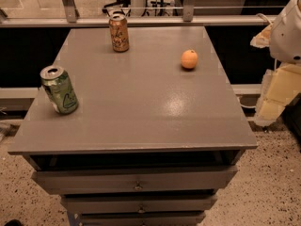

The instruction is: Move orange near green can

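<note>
The orange (189, 59) sits at the far right of the table (141, 121), well apart from the green can (59, 89) at the near left, so the pincer (276, 95), off to the right and wide open, must first reach for the orange.

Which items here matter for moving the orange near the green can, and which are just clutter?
Job:
orange, back right
green can, front left
gripper, off to the right of the table

Lying about:
orange-brown can, back edge
</note>
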`<state>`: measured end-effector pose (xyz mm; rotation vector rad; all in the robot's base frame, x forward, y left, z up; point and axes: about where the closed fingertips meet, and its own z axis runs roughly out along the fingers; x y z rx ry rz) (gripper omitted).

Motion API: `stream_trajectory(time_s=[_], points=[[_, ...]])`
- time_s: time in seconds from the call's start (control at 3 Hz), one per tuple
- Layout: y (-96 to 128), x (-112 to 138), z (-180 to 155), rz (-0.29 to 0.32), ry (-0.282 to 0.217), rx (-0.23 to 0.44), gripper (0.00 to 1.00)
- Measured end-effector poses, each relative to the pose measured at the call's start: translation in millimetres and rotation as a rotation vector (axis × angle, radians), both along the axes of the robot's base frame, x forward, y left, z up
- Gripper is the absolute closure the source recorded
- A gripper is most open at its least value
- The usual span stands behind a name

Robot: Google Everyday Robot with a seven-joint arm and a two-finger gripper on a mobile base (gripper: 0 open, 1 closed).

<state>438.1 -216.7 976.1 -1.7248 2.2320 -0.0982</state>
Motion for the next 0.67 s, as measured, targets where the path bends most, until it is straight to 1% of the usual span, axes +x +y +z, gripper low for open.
stream_trajectory(time_s=[0.33,0.67], points=[[0,0,0,0.0,0.0,0.0,0.0],[6,14,-8,0.005,-0.028,0.025,0.0]])
